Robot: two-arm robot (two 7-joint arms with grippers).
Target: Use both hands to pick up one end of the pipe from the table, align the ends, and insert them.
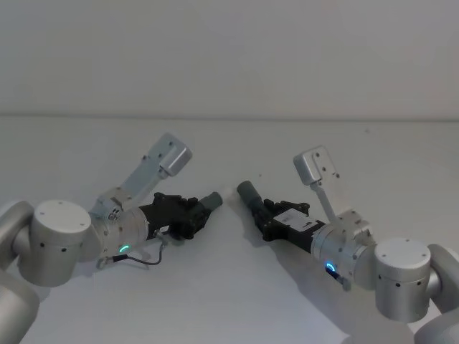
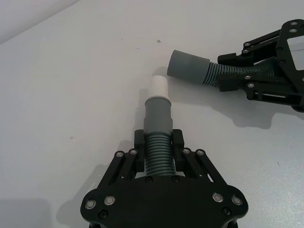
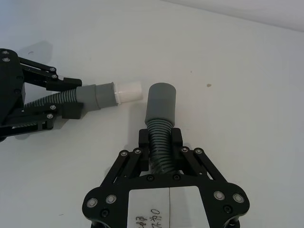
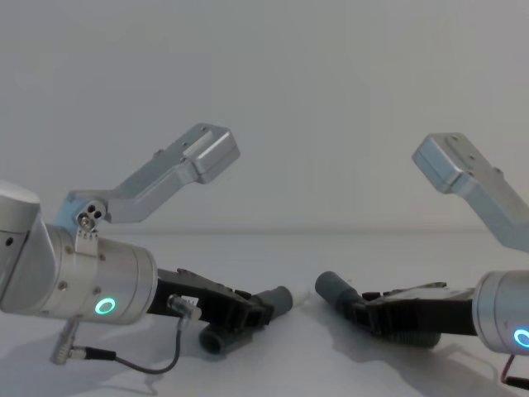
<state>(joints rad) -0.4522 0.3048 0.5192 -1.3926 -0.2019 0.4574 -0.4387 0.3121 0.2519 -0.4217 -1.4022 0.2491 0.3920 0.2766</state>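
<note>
We logged, lower left of centre, the left tool [image 1: 195,213] pinching the white-tipped hose [image 1: 213,201]. Right of centre, the right tool [image 1: 264,211] was pinching the wide-sleeved hose [image 1: 249,192]. Their ends lay just beside each other, unjoined, over the counter [image 1: 229,287].

I can read nothing for certain: the white label [image 3: 168,209] on my right claw [image 3: 160,140] carries handwritten marks, cut off and illegible.

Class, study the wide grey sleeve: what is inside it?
The left gripper holds the whitish tip wholly outside the sleeve, beside its mouth; the right gripper holds the sleeve's hose. The bore is hidden by the sleeve's wall.
</note>
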